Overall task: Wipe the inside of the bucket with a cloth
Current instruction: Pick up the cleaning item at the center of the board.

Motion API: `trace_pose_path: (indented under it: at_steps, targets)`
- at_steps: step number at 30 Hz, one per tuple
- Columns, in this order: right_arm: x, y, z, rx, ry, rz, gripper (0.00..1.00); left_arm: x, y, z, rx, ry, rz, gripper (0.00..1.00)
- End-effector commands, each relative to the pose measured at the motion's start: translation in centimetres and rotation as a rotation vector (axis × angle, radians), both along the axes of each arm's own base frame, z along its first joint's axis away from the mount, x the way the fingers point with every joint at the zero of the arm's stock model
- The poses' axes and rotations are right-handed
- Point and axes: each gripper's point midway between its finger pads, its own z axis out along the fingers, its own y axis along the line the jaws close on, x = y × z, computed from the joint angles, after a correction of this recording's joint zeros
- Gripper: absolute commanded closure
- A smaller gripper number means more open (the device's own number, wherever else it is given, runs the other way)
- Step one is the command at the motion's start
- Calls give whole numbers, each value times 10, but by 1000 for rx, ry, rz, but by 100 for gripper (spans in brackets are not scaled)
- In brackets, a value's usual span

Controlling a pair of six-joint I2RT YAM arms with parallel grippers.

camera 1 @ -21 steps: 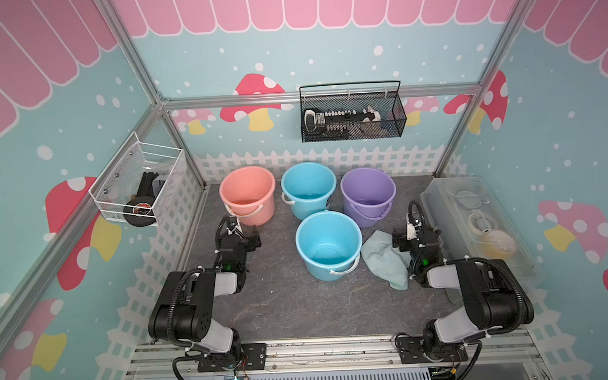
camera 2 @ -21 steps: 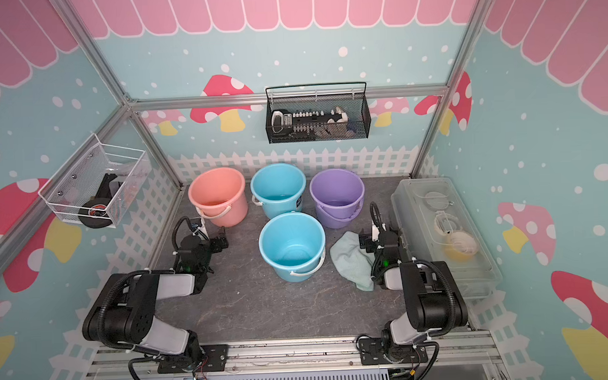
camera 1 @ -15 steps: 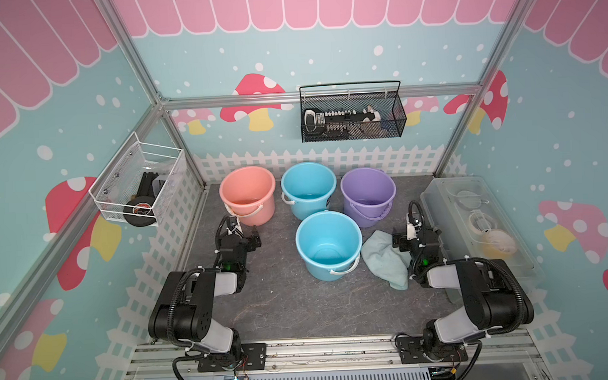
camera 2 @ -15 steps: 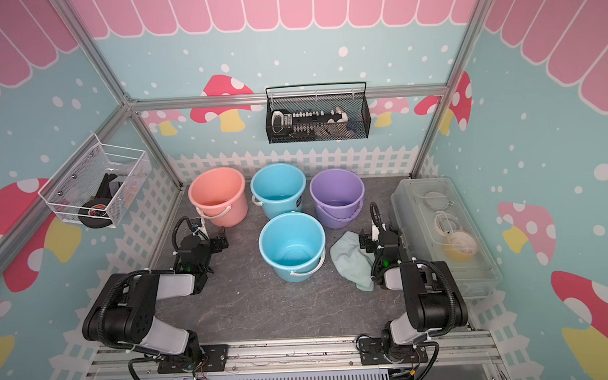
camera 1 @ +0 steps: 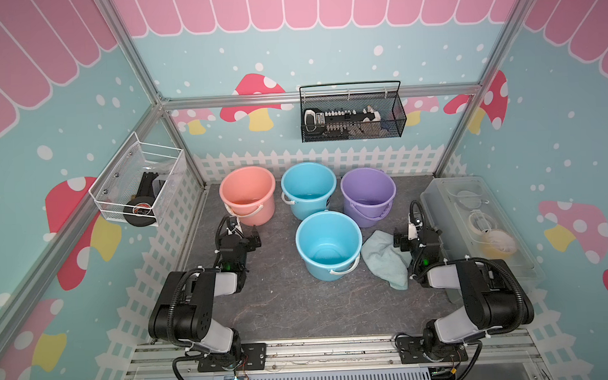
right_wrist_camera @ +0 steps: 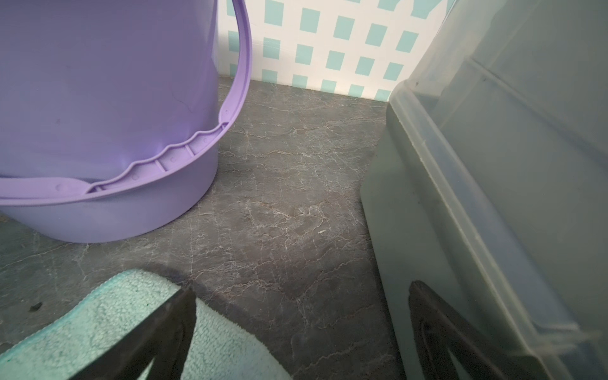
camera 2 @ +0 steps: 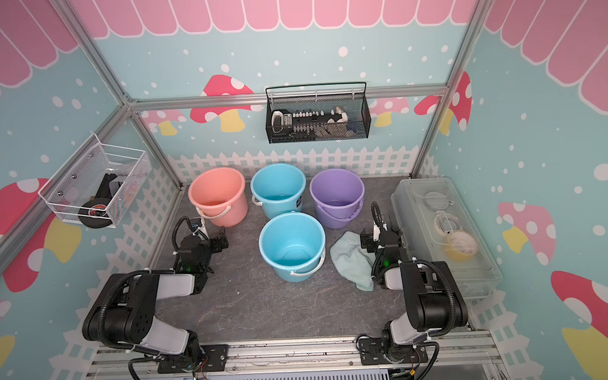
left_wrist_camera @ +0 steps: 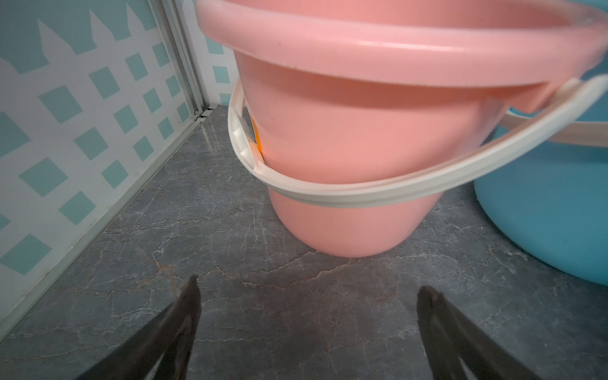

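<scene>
**Desk:** Where are you on the job?

**Me:** Right at the start, I'd say. The cloth (camera 1: 385, 261) lies crumpled on the counter (camera 1: 282, 303), just beside the nearer blue bucket (camera 1: 329, 245), on the right arm's side of it. I'm holding nothing. The right jaws stand wide apart and empty, and so do the left jaws.

**Desk:** So the pickup comes first?

**Me:** Yes. The right jaws sit at the cloth's edge, so I'd shift them toward its middle, go down and close on a raised fold. A flat hem would probably slip out. Then I'd lift it over the rim and down inside.

**Desk:** Which bucket?

**Me:** The task doesn't say. There's also a pink bucket (camera 1: 248, 196), a farther blue bucket (camera 1: 308, 189) and a purple bucket (camera 1: 368, 192) in a row at the back. I'd take the nearer blue one, since it stands forward alone next to the cloth.

**Desk:** What do the wrist cameras add?

**Me:** In the right wrist view one finger (right_wrist_camera: 158, 339) lies over a corner of the cloth and the other is close to the clear plastic box (right_wrist_camera: 493, 197). In both top views the arm hides that. The left wrist view shows only the outside of the pink bucket, its handle hanging down, and no cloth. Only the top views look into the buckets, and the nearer blue one looks empty.
</scene>
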Motion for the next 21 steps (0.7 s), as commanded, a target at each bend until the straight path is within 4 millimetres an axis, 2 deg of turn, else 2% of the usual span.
trace_pose_path:
  at_steps: [1, 6, 13, 19, 21]
  targets:
    - [0, -3, 7, 5, -27, -15, 1, 2, 0, 7, 14, -20, -9, 1]
    - [-1, -2, 24, 8, -8, -10, 2, 3, 1, 23, 31, -5, 13, 1]
    - [-8, 5, 66, 78, 60, 7, 5, -3, 2, 59, 57, 31, 56, 1]
    - [-22, 14, 106, 215, 145, -3, 13, -13, 4, 94, -19, 66, 108, 1]
    - [-29, 15, 110, 262, 221, -31, 17, -16, 7, 101, -72, 104, 143, 5]
